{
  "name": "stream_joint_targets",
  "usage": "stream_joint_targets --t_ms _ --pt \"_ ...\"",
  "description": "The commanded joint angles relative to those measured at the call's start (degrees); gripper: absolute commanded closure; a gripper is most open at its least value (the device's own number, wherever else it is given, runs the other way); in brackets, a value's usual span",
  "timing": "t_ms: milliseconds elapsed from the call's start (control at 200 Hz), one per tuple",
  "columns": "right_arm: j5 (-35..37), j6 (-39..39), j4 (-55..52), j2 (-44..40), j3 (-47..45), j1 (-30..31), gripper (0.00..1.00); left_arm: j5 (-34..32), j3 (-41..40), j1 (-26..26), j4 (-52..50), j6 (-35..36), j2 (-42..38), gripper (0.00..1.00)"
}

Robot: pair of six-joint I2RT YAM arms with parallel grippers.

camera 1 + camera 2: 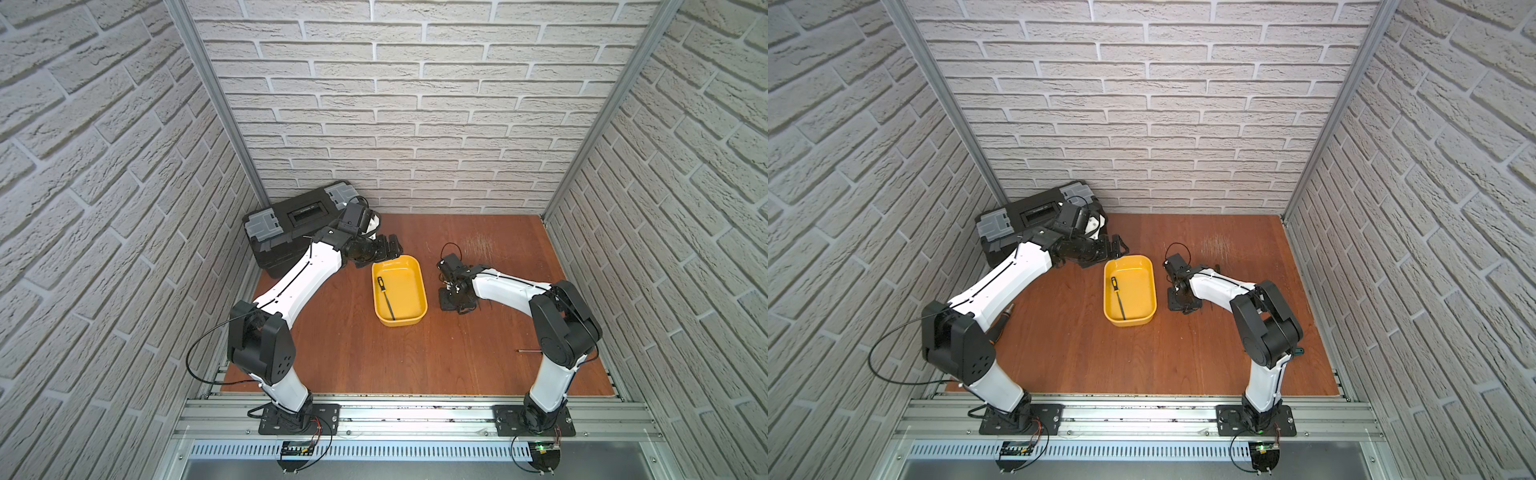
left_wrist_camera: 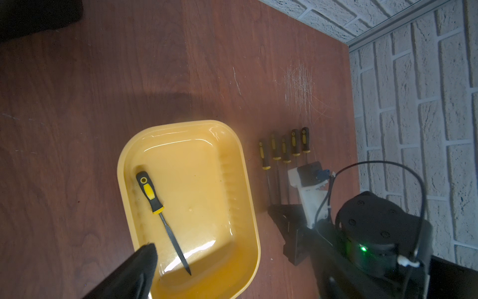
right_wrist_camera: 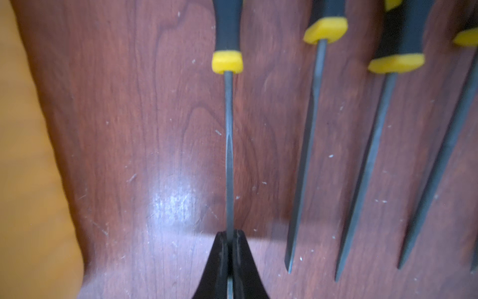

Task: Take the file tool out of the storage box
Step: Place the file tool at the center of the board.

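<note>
1. Yellow plastic tray [image 1: 405, 286] [image 1: 1136, 286] sits near the middle of the wooden table [image 1: 415, 357], as seen in both top views.
2. One file [image 1: 385, 297] [image 2: 161, 220] with a black-and-yellow handle lies flat inside the tray along its left side. The handle points toward the back wall and the tip toward the arm bases.
3. Left gripper [image 1: 392, 251] hovers at the tray's far left corner with its jaws spread wide and nothing between them. One finger [image 2: 144, 261] shows over the tray's rim in the left wrist view.
4. Right gripper [image 1: 451, 297] [image 3: 229, 240] is low over the table just to the right of the tray. Its jaws are pressed together on the blade of a second file [image 3: 229, 116].
5. That second file lines up beside four more files [image 2: 294, 142] laid in a row on the table, outside the tray. Whether it touches the wood cannot be told.
6. Black toolbox [image 1: 291, 224] with grey latches stands in the far left corner, behind the left arm.
</note>
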Motion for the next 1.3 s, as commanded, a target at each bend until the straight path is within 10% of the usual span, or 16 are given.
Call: stream_joint_targets --t_ms 0,755,1295 --pt "0.17 0.10 1.41 0.30 -0.60 -0.51 0.97 -0.34 -0.74 -0.25 0.43 0.62 0.14 0.01" --pt "-0.44 0.12 2.23 1.37 -1.16 -1.22 0.97 -0.26 -0.74 -0.56 0.61 0.58 0.78 0.01" --pt "-0.08 -0.73 1.63 1.14 -0.32 -1.20 0.77 -0.58 0.20 -0.87 -1.20 0.59 1.28 0.02"
